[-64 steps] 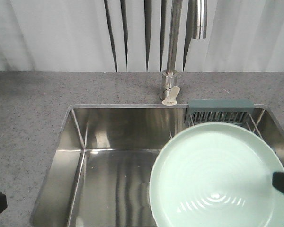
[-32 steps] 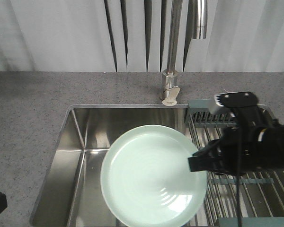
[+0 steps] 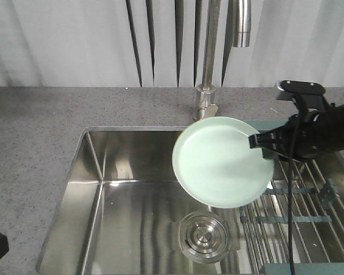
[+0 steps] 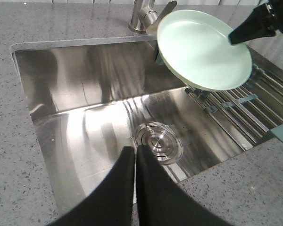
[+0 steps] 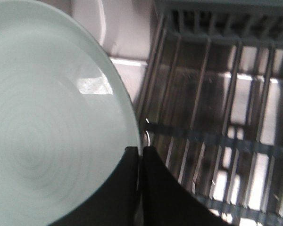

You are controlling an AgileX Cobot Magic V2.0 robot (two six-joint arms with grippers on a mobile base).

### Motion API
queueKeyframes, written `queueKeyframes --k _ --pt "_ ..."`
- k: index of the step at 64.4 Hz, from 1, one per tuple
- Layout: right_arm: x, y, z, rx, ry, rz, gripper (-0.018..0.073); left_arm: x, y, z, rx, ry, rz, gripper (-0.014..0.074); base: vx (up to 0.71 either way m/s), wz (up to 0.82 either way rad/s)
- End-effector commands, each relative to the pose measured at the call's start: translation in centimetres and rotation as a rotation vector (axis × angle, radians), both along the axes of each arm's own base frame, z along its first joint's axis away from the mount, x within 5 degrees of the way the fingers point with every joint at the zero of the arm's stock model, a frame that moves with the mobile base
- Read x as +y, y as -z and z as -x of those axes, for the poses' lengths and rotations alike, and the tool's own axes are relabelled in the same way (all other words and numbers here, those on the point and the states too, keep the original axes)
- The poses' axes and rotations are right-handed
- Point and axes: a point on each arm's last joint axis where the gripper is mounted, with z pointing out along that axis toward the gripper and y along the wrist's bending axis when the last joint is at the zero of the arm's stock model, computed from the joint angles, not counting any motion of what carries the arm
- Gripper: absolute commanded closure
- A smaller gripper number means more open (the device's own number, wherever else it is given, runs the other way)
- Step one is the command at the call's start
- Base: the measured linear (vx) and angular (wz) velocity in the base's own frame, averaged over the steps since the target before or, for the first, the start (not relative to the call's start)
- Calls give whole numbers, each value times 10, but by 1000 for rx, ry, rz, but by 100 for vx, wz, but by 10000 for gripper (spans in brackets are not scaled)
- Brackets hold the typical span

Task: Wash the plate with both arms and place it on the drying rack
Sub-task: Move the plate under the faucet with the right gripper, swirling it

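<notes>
Overhead, from the front view, we see a steel sink (image 3: 97,172) set in a grey speckled tabletop (image 3: 34,132). The pale green plate (image 3: 222,161) hangs tilted in the air just before the faucet (image 3: 209,57), over the seam between the basin and the drying rack (image 3: 301,212). The right pincer (image 3: 257,141) is clamped on the plate's right rim. The round drain (image 3: 203,240) lies below, uncovered.

Next, from the left wrist view, we see the left pincer (image 4: 135,150) with its fingers pressed together, holding nothing, high over the counter by the sink's near left corner and well apart from the plate (image 4: 203,49). The right pincer (image 4: 254,26) meets the plate's far rim, and the rack's rods (image 4: 240,110) run beneath it.

Last, from the right wrist view, we see the right pincer (image 5: 140,149) pinching the rim, one finger on each face of the plate (image 5: 47,117). The rack (image 5: 217,117) and its slotted caddy (image 5: 217,14) lie beside and behind.

We judge the wash is at hand. One rim pinch carries the whole plate, so the grip should hold firm and any move should be slow. Keeping the plate tilted toward the basin would send water into the sink. The plate's upper rim sits close to the faucet base and should not knock it. The left pincer would need to come closer and part before it can help.
</notes>
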Motion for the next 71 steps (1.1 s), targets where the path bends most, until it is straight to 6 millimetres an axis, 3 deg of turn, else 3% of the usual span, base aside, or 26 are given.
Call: queueKeyframes --k 1,11,18,22,32,39,45,54,59,65,71 --pt "-7 -23 28 4 -34 41 564 0 -11 -3 -41 -21 52 601 0 0" --pt "16 -13 74 11 -72 -45 563 0 -11 -3 -42 -22 52 601 0 0" --pt "40 -11 79 -47 -86 -121 563 0 -11 -3 -42 -22 52 601 0 0" --pt "51 -8 70 -79 -75 -144 563 0 -11 -3 -42 -21 53 601 0 0" --pt "60 -5 22 -145 -6 -161 563 0 -11 -3 -42 -21 54 601 0 0" --pt "47 -13 -8 -139 27 -141 563 0 -11 -3 -42 -21 53 601 0 0" --pt "20 -19 -14 -97 47 -72 563 0 -11 -3 -41 -21 53 601 0 0" --pt "-28 -27 5 -43 85 81 563 0 -11 -3 -41 -21 53 601 0 0" --pt "-40 -30 28 12 89 125 563 0 -11 -3 -41 -21 53 601 0 0" --pt "-29 -24 57 45 52 101 563 0 -11 -3 -41 -21 53 601 0 0" --pt "-1 -14 78 4 -6 6 563 0 -11 -3 -41 -21 54 601 0 0"
